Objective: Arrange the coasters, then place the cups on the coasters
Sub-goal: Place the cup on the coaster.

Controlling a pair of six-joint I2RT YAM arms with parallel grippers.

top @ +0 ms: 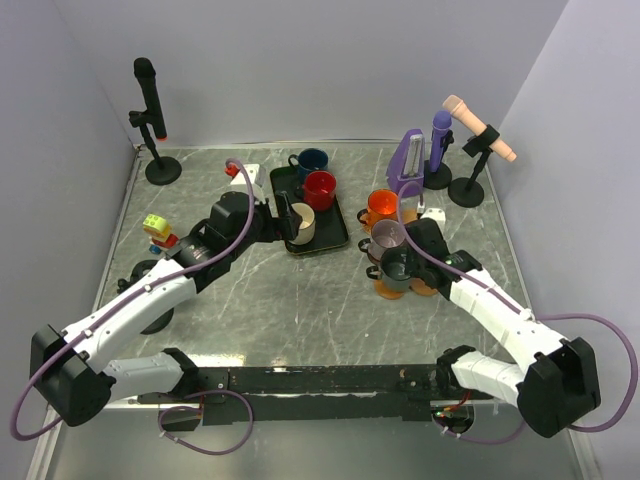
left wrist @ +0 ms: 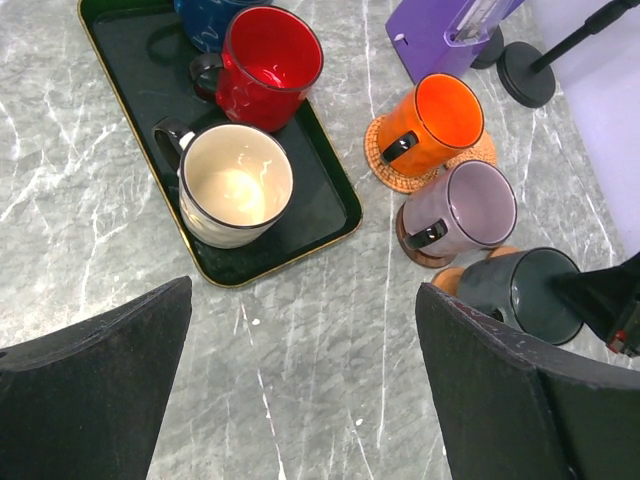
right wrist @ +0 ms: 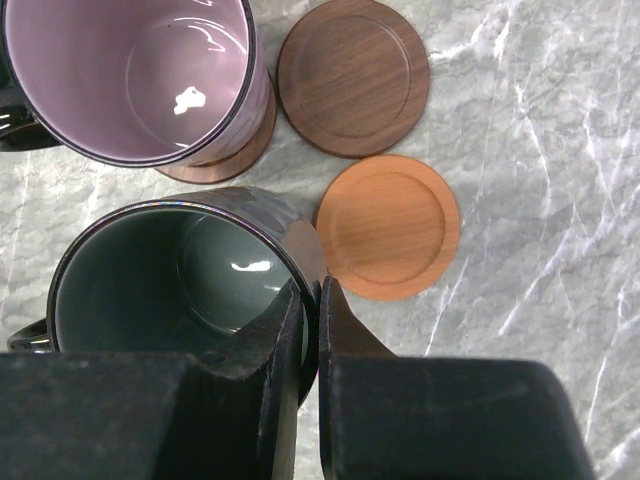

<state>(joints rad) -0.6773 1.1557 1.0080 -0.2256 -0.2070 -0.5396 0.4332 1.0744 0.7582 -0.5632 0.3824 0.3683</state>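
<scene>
My right gripper (right wrist: pixel 312 300) is shut on the rim of the dark grey-green cup (right wrist: pixel 170 275), one finger inside and one outside. Beside it lie a bare orange-tan coaster (right wrist: pixel 388 225) and a bare dark brown coaster (right wrist: pixel 352 75). The mauve-grey cup (right wrist: pixel 130 75) stands on another dark brown coaster (right wrist: pixel 215 165). The orange cup (left wrist: pixel 430 125) sits on a woven coaster (left wrist: pixel 385 165). Cream (left wrist: pixel 235 185), red (left wrist: pixel 268 65) and navy (left wrist: pixel 205 20) cups stand in the black tray (left wrist: pixel 320 190). My left gripper (left wrist: pixel 300 390) hangs open and empty over the table, just short of the cream cup.
A black microphone stand (top: pixel 150 120) is at the back left. A purple holder (top: pixel 408 160) and a tan microphone on a stand (top: pixel 478 150) are at the back right. A small toy figure (top: pixel 158 232) stands at the left edge, and grey walls close three sides.
</scene>
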